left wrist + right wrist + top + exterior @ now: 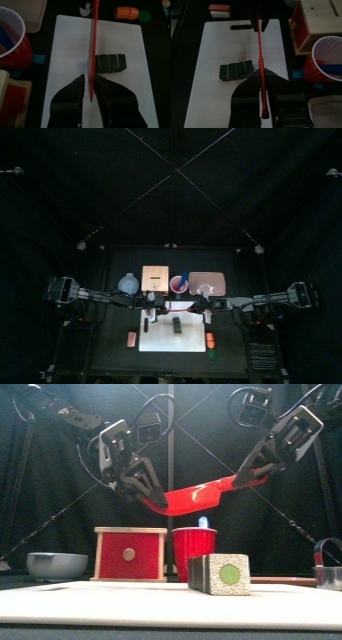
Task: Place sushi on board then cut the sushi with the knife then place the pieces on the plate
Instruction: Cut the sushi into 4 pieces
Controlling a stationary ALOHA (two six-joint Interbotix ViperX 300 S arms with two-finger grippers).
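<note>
The left gripper (89, 81) is part open around the blade end of the red knife (93, 40) and the right gripper pinches its handle above the white cutting board (70, 45), probably regripping it for the cut, while the sushi roll (110, 62) sits mid-board beneath

The left arm (74, 414) and right arm (287, 434) are black, jointed and boxy, each with a pale cross-plate. The left gripper (89, 78) and right gripper (262, 73) have broad, dark, tapering jaws.
</note>
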